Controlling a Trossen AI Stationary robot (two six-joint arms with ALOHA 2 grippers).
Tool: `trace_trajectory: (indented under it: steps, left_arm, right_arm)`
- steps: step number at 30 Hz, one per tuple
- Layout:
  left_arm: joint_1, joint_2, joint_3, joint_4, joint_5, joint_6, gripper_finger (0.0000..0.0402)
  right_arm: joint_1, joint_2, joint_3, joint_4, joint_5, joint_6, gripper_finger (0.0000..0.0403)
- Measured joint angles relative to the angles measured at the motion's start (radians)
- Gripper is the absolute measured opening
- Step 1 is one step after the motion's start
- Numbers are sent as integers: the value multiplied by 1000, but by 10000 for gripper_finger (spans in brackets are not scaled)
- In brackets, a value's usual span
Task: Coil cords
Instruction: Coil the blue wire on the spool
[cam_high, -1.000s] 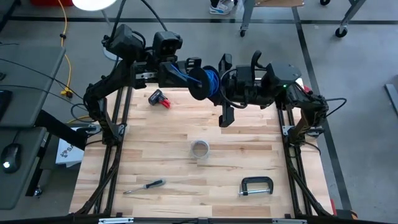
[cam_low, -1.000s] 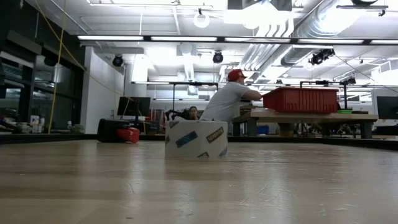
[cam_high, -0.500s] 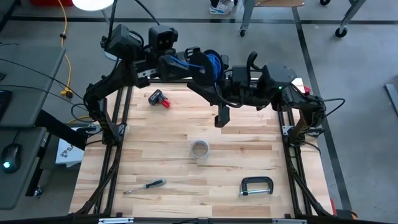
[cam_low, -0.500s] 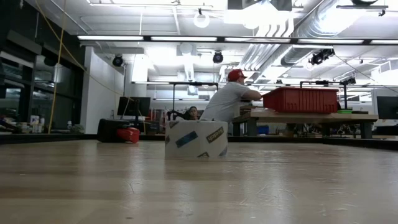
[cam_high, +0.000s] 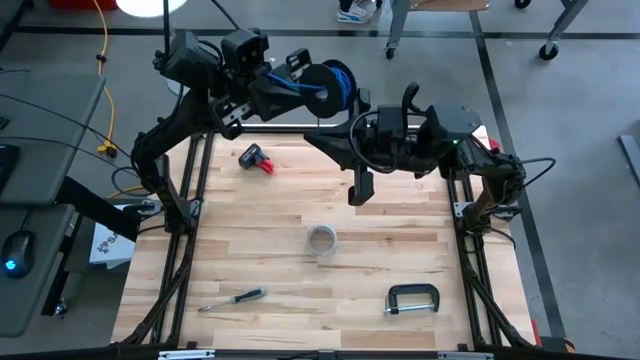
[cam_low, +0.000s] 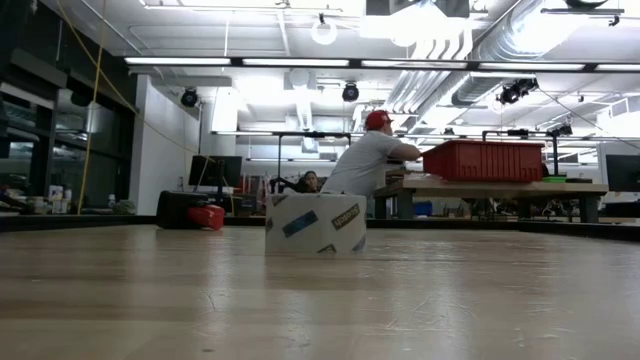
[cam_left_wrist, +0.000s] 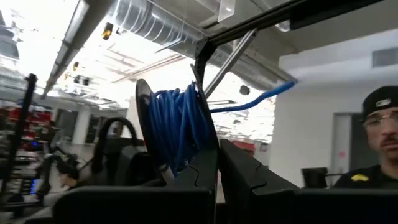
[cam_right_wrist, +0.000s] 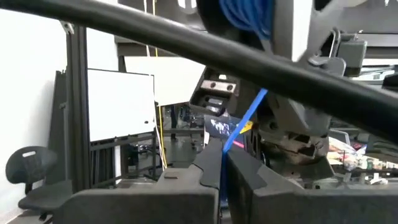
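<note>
A black spool wound with the blue cord (cam_high: 330, 82) hangs high over the table's far edge, and my left gripper (cam_high: 303, 90) is shut on it. In the left wrist view the blue cord (cam_left_wrist: 177, 127) fills the spool, and one strand (cam_left_wrist: 267, 94) leads off sideways. Another strand (cam_right_wrist: 245, 118) runs down into my right gripper (cam_right_wrist: 222, 155), which is shut on it. My right gripper (cam_high: 322, 138) sits just on the near side of the spool, level with the far edge. The low view shows neither gripper. My left gripper pinches the rim of the spool's near black flange (cam_left_wrist: 211, 140) between its two fingers. The fingers slant upward. The spool is lifted clear of the table, on its side, its winding beside the fingers. My right gripper pinches a single strand of the blue cord (cam_right_wrist: 229, 142) between its two fingers. The fingers point toward the table's left, tipped a little upward. The strand rises straight from the fingers to the spool above, clear of the table.
On the wooden table lie a red and black tool (cam_high: 256, 158) at the far left, a tape roll (cam_high: 321, 240) in the middle, a screwdriver (cam_high: 232, 298) near left and a C-clamp (cam_high: 412, 298) near right. A person sits at a bench in the room behind.
My left gripper has carried the spool away from my right gripper, toward the table's far edge, and has rolled, turning the spool about. My right gripper has kept its place. The spool now stands apart from the right fingers.
</note>
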Motion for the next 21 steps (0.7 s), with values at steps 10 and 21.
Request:
trace_trajectory:
  steps: [10, 21]
  left_arm:
    - [9, -35, 0, -156, -81, 192, 5]
    - [9, -65, 0, -242, -184, 355, 5]
  right_arm:
    - [0, -2, 0, -5, 0, 0, 0]
    - [0, -1, 0, -13, -7, -1, 0]
